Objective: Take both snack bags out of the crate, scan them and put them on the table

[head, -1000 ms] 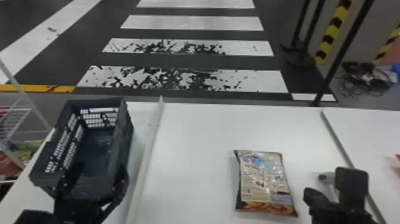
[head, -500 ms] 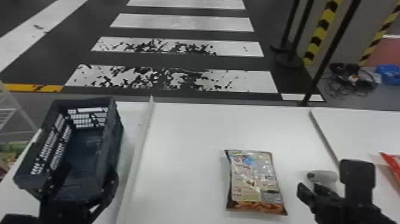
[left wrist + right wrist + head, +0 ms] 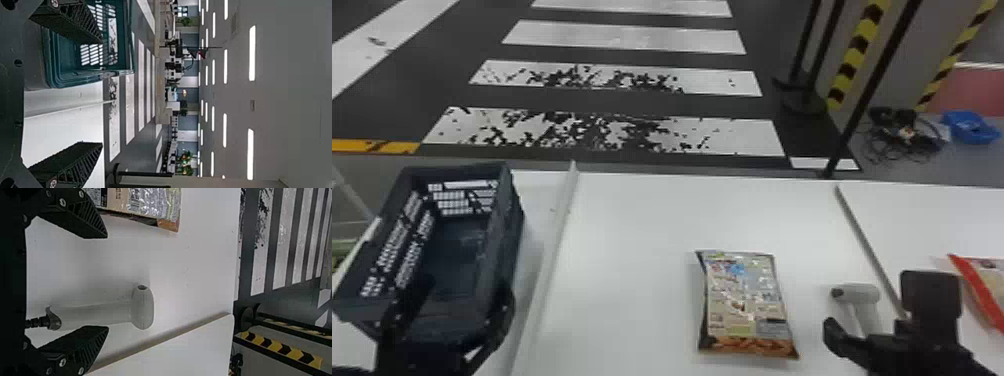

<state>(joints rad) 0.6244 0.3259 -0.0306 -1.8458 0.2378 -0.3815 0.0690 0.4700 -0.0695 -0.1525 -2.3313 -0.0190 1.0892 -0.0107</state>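
Right gripper [image 3: 879, 307] has spread wider near the scanner [image 3: 867, 294] in the head view; left of that lies the bag [image 3: 744, 305], farther left the crate [image 3: 504, 235] and left gripper [image 3: 457, 302]; right, a red bag [image 3: 982, 287]. Left wrist view: fingers wide apart, empty. Right wrist view: likewise.

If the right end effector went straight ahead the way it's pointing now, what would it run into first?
Probably the handheld scanner, which lines up between the open fingers of the right end effector in the right wrist view. Depth is unclear, so the white tabletop could come first.
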